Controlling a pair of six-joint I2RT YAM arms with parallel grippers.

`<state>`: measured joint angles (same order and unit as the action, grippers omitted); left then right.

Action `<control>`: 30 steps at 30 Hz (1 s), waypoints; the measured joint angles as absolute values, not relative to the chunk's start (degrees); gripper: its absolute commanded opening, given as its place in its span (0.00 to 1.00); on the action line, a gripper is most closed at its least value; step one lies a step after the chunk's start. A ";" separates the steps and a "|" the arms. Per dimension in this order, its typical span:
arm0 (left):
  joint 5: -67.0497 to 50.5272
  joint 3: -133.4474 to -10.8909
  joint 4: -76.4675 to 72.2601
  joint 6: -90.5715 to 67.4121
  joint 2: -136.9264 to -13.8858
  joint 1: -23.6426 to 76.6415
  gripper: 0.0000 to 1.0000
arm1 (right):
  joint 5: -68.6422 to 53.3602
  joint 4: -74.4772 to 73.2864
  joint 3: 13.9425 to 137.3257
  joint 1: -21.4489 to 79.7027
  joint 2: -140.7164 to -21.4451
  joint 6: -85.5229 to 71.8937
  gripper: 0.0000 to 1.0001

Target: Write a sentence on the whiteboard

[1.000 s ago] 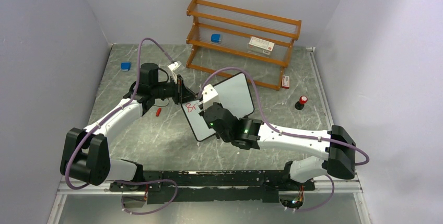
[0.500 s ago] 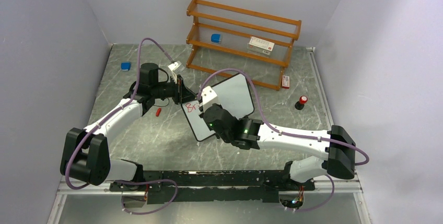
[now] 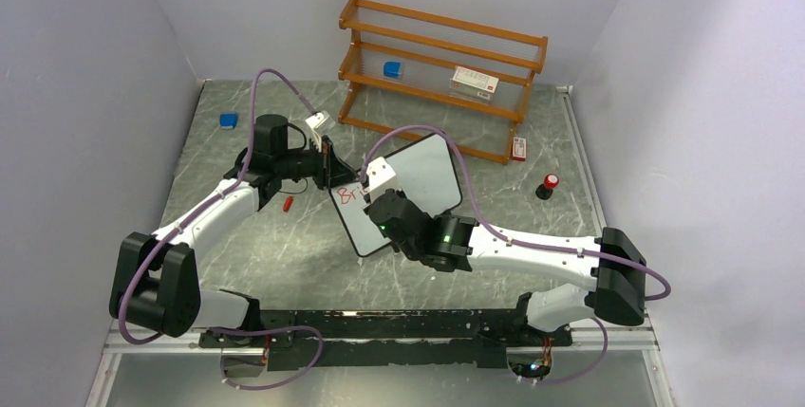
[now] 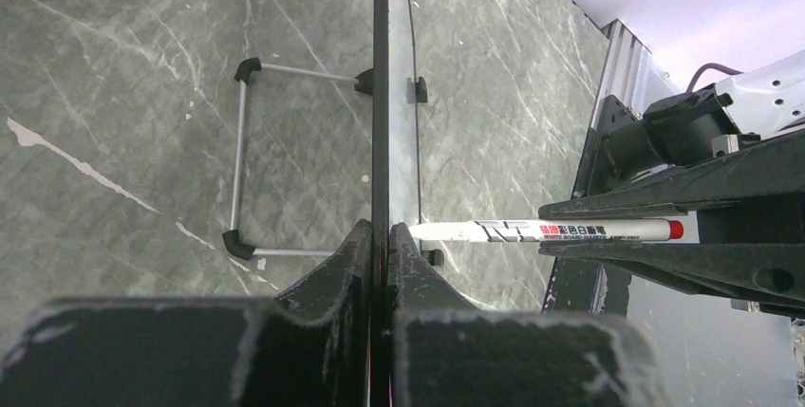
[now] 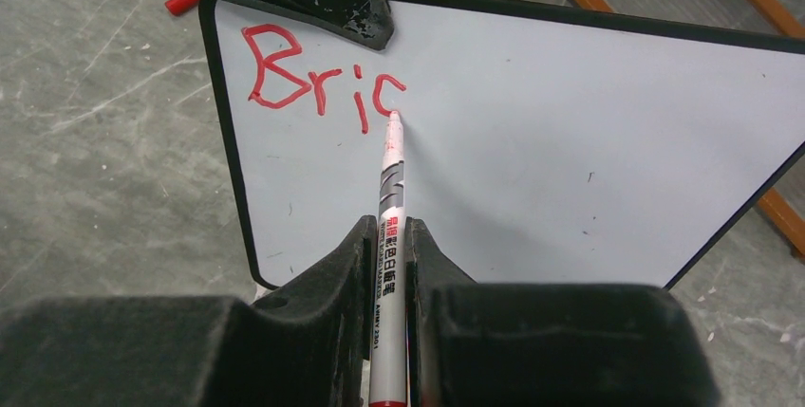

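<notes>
The whiteboard (image 3: pixel 418 179) stands tilted on the table, seen edge-on in the left wrist view (image 4: pixel 380 94) and face-on in the right wrist view (image 5: pixel 570 141). Red letters "Bric" (image 5: pixel 323 80) are written at its upper left. My left gripper (image 4: pixel 381 229) is shut on the board's upper left edge; it shows in the top view (image 3: pixel 327 162). My right gripper (image 5: pixel 386 227) is shut on a white marker (image 5: pixel 391 179) with its red tip touching the board at the "c". The marker also shows in the left wrist view (image 4: pixel 541 231).
A wooden shelf (image 3: pixel 441 70) stands at the back with a blue object (image 3: pixel 392 69) and a white box (image 3: pixel 474 82) on it. A red cap (image 3: pixel 286 203), a blue object (image 3: pixel 228 120), a small red-and-white item (image 3: pixel 518 148) and a red-topped black knob (image 3: pixel 548 186) lie on the table.
The red writing on the board has barely changed: only the "c" has been added to. My right gripper with the marker has shifted slightly along the board. The left arm has held still.
</notes>
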<state>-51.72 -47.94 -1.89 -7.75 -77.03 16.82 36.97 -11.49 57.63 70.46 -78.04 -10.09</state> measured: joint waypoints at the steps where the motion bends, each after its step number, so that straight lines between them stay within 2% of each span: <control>1: -51.72 -47.94 -1.89 -7.75 -77.03 16.82 0.05 | 37.08 -11.46 57.63 70.46 -78.04 -10.09 0.00; 30: -51.72 -47.94 -1.89 -7.49 -77.03 16.82 0.05 | 37.74 -8.78 57.63 69.69 -78.04 -9.45 0.00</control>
